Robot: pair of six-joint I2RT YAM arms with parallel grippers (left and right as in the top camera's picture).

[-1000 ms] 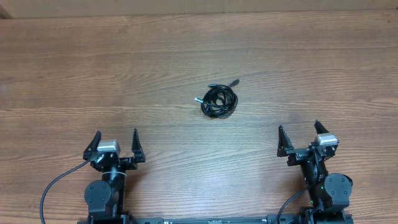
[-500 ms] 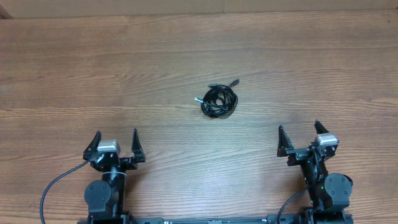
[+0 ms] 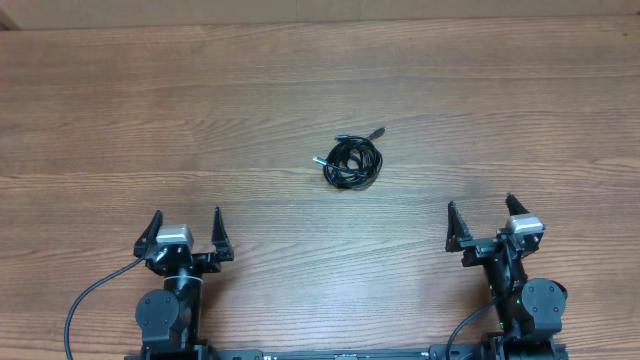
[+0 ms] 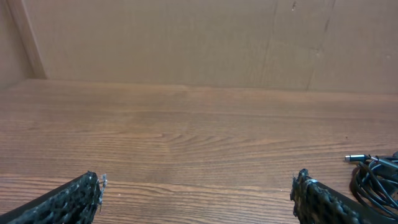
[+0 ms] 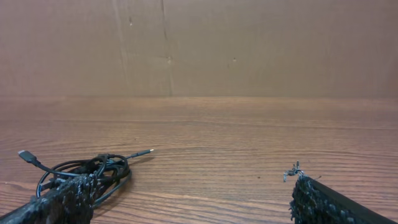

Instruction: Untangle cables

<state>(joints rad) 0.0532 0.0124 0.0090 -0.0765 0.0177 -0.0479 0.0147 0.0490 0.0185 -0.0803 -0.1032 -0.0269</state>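
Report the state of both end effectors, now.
Left end effector: open, holding nothing.
Right end effector: open, holding nothing.
The cables lie bundled on the table, apart from both.

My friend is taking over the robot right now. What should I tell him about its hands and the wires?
Left gripper: open and empty, at the near left of the table.
Right gripper: open and empty, at the near right.
Cables: one tight coiled bundle near the middle of the table, between the two arms and farther out. A few plug ends poke out. Neither gripper touches it.
Done: nothing yet, the bundle is not pulled apart.
Left: reach out, take hold of the bundle and separate the strands.
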